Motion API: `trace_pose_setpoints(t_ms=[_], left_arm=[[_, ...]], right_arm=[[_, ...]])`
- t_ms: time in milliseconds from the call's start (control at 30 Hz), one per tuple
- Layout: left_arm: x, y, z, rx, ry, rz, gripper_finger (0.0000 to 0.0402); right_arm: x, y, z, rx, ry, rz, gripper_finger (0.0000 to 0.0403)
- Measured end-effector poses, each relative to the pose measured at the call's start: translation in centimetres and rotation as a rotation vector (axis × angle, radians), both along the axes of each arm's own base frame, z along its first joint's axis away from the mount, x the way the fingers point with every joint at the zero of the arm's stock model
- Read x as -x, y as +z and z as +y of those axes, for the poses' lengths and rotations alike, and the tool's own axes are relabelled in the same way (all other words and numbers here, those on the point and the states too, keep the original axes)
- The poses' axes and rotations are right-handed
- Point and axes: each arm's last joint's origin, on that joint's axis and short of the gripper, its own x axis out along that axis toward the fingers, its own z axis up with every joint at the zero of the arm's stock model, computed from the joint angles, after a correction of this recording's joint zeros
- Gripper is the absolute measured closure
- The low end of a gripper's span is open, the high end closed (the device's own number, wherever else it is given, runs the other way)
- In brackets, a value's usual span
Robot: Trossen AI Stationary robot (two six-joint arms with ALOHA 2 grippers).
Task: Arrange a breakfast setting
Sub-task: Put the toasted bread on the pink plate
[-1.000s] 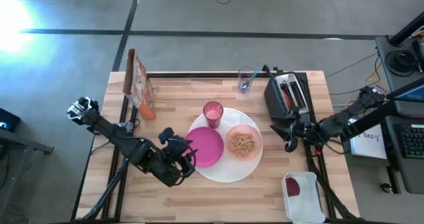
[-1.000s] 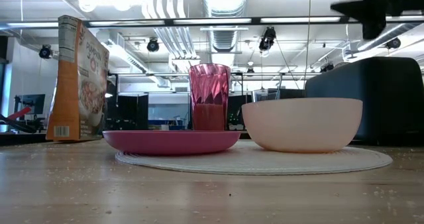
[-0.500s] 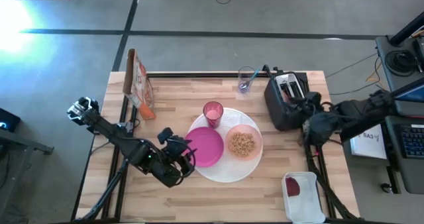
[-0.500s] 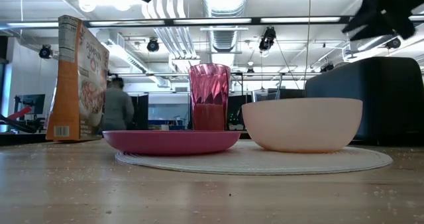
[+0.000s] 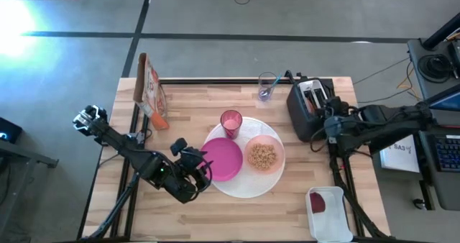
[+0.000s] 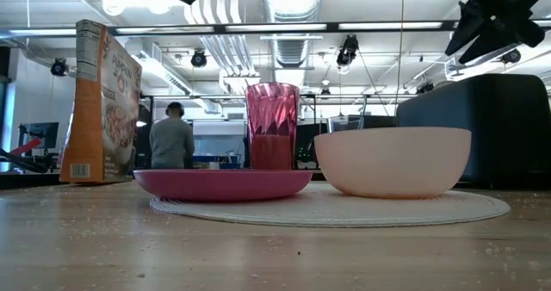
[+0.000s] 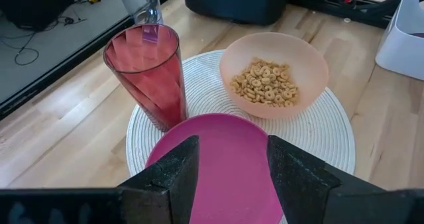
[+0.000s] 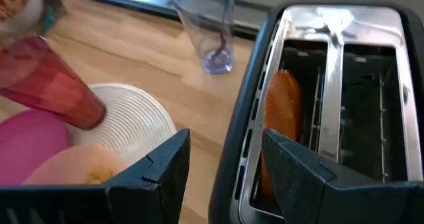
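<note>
The large white plate point(image 5: 248, 185) lies mid-table. On it rest the magenta plate point(image 5: 223, 158), the peach bowl point(image 5: 264, 155) with cereal rings and the pink cup point(image 5: 231, 122), upright at its far edge. The teal-handled spoon point(image 5: 267, 90) stands in a clear glass point(image 8: 211, 32) near the far edge. My left gripper point(image 5: 198, 172) hovers open above the magenta plate's point(image 7: 225, 154) near-left rim; the plate shows between its fingers, untouched. My right gripper point(image 5: 323, 128) hangs open above the black toaster's point(image 8: 324, 98) near side, holding nothing.
A slice of bread point(image 8: 281, 111) sits in one toaster slot. A cereal box point(image 5: 151, 92) stands at the far left. A white tub point(image 5: 327, 207) sits at the near right corner. Bare wood lies near the front edge. A person point(image 6: 172, 140) stands in the room behind.
My right gripper has dipped a little and shifted slightly toward the far edge, staying by the toaster. It has tipped down from pointing nearly level to slanting downward. The plates, bowl and cup have stayed put.
</note>
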Motion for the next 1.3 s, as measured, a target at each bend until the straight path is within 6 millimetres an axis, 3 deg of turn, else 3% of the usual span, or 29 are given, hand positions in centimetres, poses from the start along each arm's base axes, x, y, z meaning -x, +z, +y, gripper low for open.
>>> trace_pose_setpoints(t_ms=[600, 967, 1300], left_arm=[[0.3, -0.1, -0.2, -0.027, -0.024, 0.027, 0.0241], [0.5, -0.2, -0.2, -0.038, -0.026, 0.044, 0.0241], [0.5, -0.2, -0.1, -0.039, -0.026, 0.046, 0.0241]], right_arm=[[-1.7, -1.1, -3.1, 0.02, -0.131, 0.273, 0.0229], [-1.5, -0.9, -3.7, -0.007, -0.129, 0.257, 0.0277], [-2.0, -0.8, -3.7, 0.005, -0.073, 0.242, 0.026]])
